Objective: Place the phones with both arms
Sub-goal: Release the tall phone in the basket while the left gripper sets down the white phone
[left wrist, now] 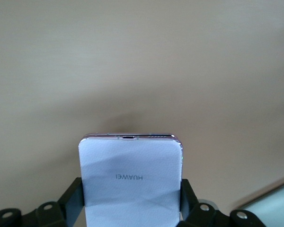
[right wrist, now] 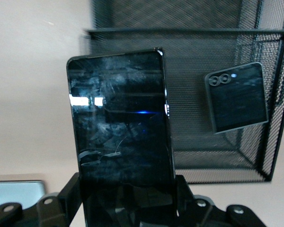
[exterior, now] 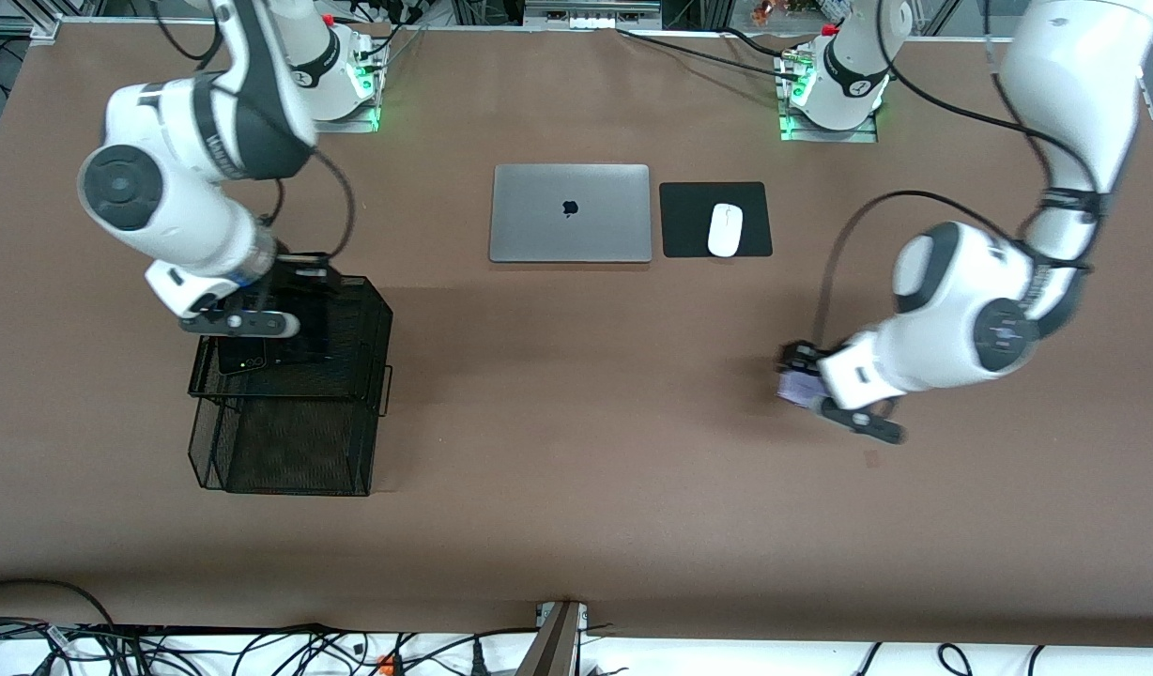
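I read the right gripper [exterior: 248, 324] as closed on the long black phone [right wrist: 120, 137], which it carries over the upper tier of the black mesh rack [exterior: 290, 394] at the right arm's end of the table. In the right wrist view the fingers [right wrist: 71, 194] clamp the phone by its two long edges near one end, so its long axis runs straight out from the jaws toward the rack. A small black phone [right wrist: 239, 97] already lies flat inside the rack, beside the line along which the long phone points and apart from it. I read the left gripper [exterior: 802, 380] as closed on the lilac phone [left wrist: 131, 182], held well above bare table [exterior: 576, 441] toward the left arm's end. Its fingers [left wrist: 75, 201] press the phone's two side edges, and its free end projects out from the jaws over the table. The relation I watch is the long phone's axis against the rack: it must go down clear of the small phone. I judge the right arm nearer to placement, since it is at the rack, while the left arm is well apart from it. A closed laptop [exterior: 571, 213] and a mouse [exterior: 725, 229] on its pad [exterior: 689, 220] lie between the bases, out of either path.
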